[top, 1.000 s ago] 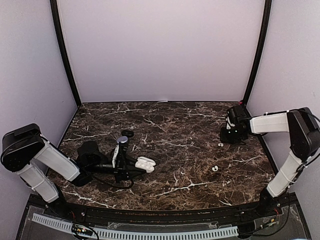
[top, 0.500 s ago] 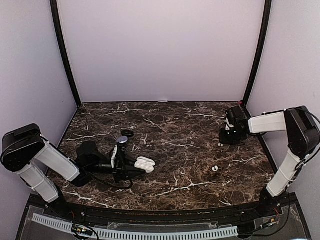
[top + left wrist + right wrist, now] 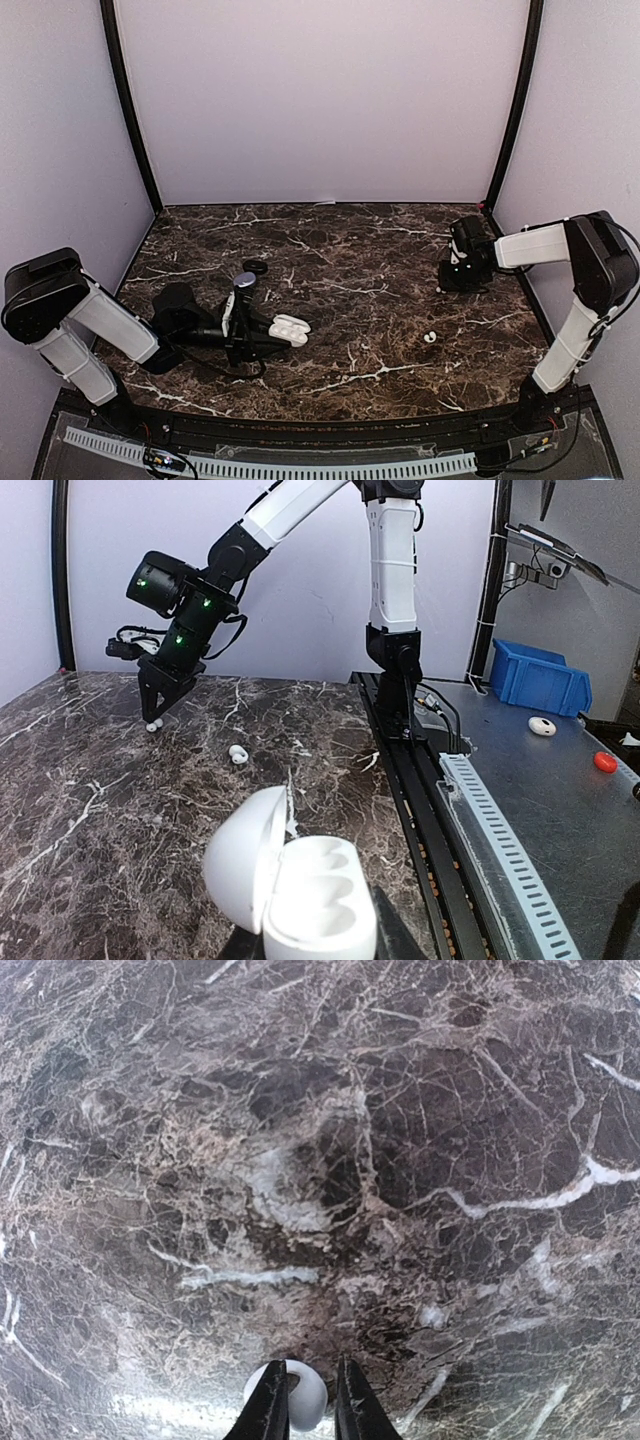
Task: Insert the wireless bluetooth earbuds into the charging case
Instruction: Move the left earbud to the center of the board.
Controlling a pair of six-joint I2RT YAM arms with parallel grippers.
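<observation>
Left gripper point(image 3: 270, 331) clamped on the open white charging case point(image 3: 305, 905), near left of the bench point(image 3: 350, 250) | right gripper point(image 3: 308, 1368) far right, tips down, fingers a sliver apart around one white earbud point(image 3: 305, 1400); it is not pinched yet | we see a second white earbud point(image 3: 430, 337) lying loose on the bench, nearer the arm bases.

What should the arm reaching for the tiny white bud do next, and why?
Probably lower the right gripper a little more, then close it. It looks still part open over a white earbud down at the marble table, while the open charging case, its sockets empty, sits in the left gripper far across the table. Gripping the bud first should let the arm carry it clear.
</observation>
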